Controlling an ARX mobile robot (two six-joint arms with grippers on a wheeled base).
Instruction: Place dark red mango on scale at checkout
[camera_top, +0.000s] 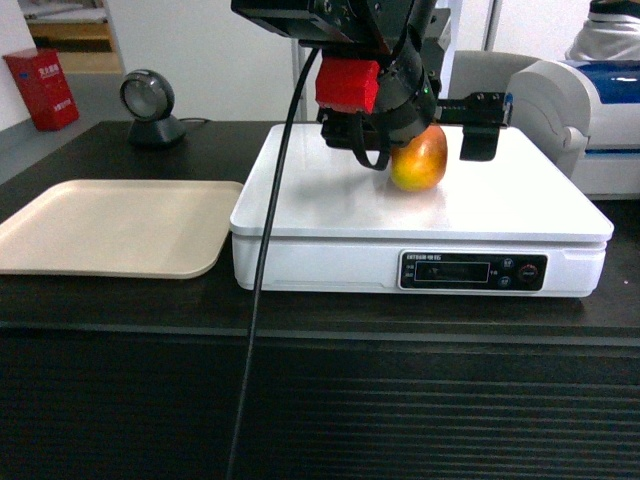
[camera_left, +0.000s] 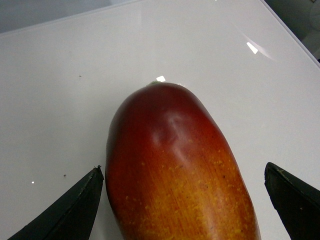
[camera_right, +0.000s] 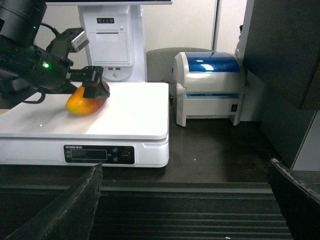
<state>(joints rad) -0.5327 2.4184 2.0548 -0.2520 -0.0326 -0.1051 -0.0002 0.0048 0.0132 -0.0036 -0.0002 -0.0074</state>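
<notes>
The dark red mango (camera_top: 418, 160) (camera_left: 180, 170) (camera_right: 86, 102) lies on the white scale (camera_top: 330, 205) (camera_left: 60, 75) (camera_right: 135, 112), toward the back of its glossy top. My left gripper (camera_top: 420, 145) (camera_left: 182, 169) is open and straddles the fruit; a strip of white platform shows between each black fingertip (camera_left: 85, 195) and the skin. The scale stands on the dark checkout (camera_top: 320, 400) (camera_right: 200, 145) with its ribbed front. My right gripper (camera_right: 185, 165) is open and holds nothing, low in front of the counter; it is out of the head view.
A flat beige tray (camera_top: 110, 225) lies left of the scale. A barcode scanner (camera_top: 148, 105) and a red box (camera_top: 42, 88) stand behind it. A white and blue printer (camera_right: 210, 85) sits right of the scale. A black cable (camera_top: 265, 260) hangs down across the scale's front.
</notes>
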